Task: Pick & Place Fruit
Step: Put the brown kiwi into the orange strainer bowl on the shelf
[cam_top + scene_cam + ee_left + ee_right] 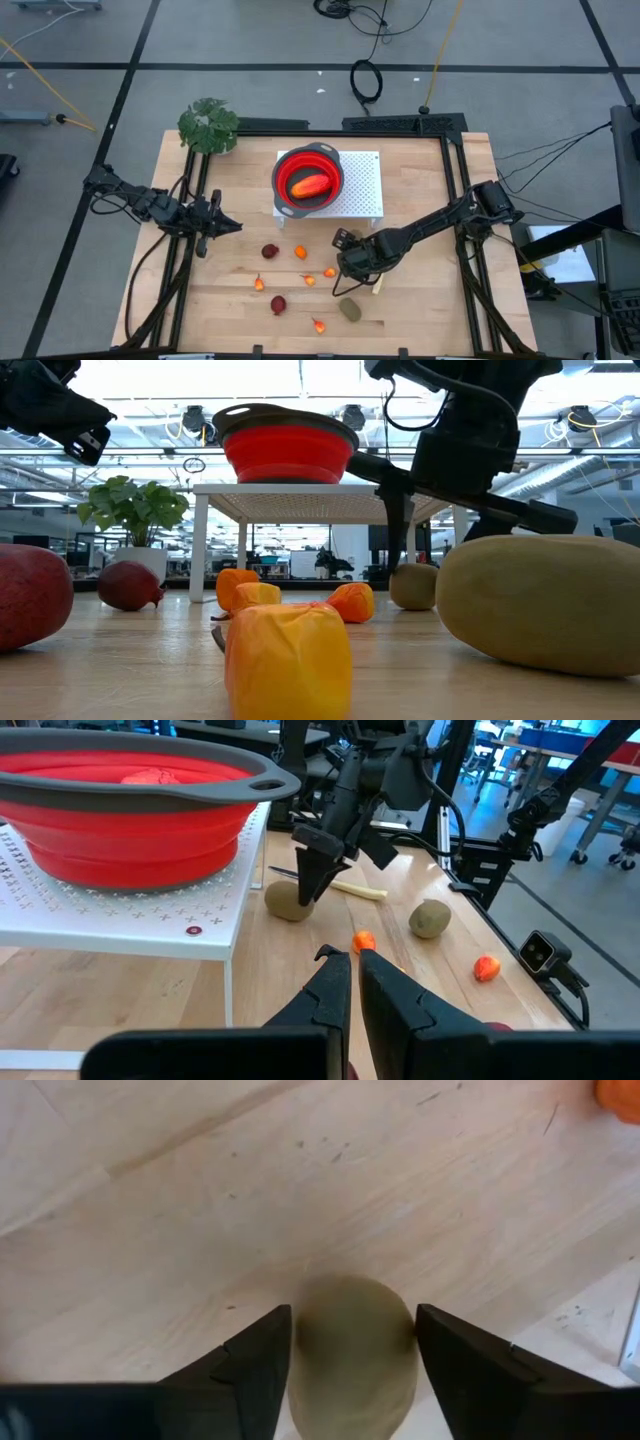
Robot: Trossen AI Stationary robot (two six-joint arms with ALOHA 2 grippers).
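One olive-brown fruit [352, 1342] sits right between the fingers of the right claw [352, 1355], on the wooden table [180, 1210] and not yet lifted. It looks to me like a small, smooth, firm oval, probably light and a bit slippery, so I'd take it across its narrow middle, where the curve is widest, so it can't squirt out from an end. The right claw is spread a little wider than the fruit, one dark finger on each side, close to the skin but not clearly pressing it; I'd say it has hold of nothing yet. A second olive-brown oval [350, 309] lies on the table near that claw, toward the front edge, with a dark red fruit [278, 304] and several small orange pieces [301, 252] scattered out to its side. A pale-handled knife [352, 890] lies just beside the claw. Beyond it stands the red bowl [308, 178] on a white stand [362, 195], already holding the long red-orange piece [311, 185]. The left claw [228, 226] waits well apart, pinched closed and empty.
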